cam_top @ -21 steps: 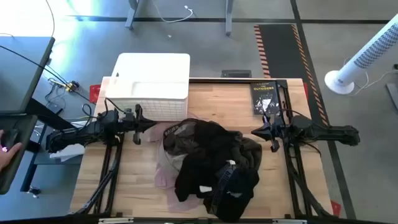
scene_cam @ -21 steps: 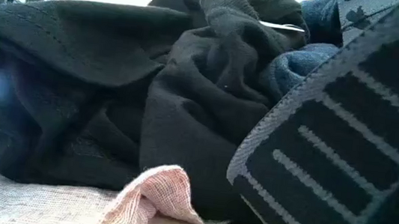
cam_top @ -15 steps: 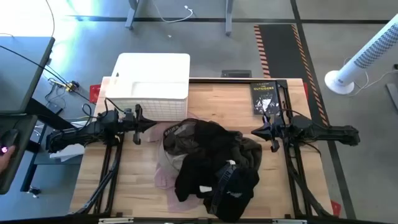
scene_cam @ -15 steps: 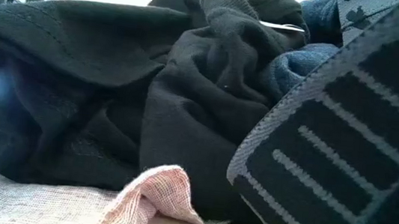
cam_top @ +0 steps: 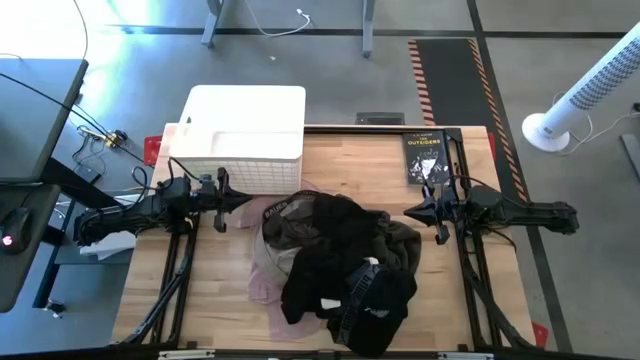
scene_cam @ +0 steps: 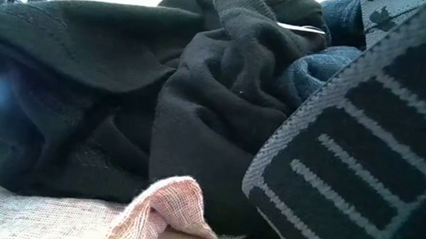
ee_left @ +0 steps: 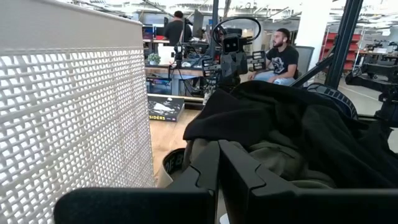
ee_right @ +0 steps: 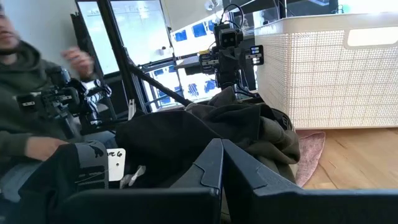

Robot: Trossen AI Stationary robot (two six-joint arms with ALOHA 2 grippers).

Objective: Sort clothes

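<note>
The clothes [cam_top: 335,265] lie in one heap on the middle of the wooden table [cam_top: 215,295]. Black garments are on top, a dark olive-brown one [cam_top: 400,245] is at the right, and a khaki one with a black lettered band [cam_top: 277,208] is at the far left. A pale pink one [cam_top: 260,275] lies flat on the table under the heap. In the low view, black cloth [scene_cam: 198,110] and a pink edge [scene_cam: 167,207] fill the picture. My left gripper [cam_top: 246,200] hovers shut just left of the heap. My right gripper [cam_top: 408,213] hovers shut just right of it. Both point level at the heap [ee_left: 280,130] [ee_right: 186,137].
A white perforated basket [cam_top: 240,140] stands at the table's far left, close behind my left gripper. A black book [cam_top: 424,157] lies at the far right corner. Bare wood shows at the near left and along the right edge [cam_top: 440,290]. People sit beyond the table [ee_left: 281,56].
Both arms and the heap of clothes have kept still. A person's hand at the desk left of the table has drawn back out of the high view.
</note>
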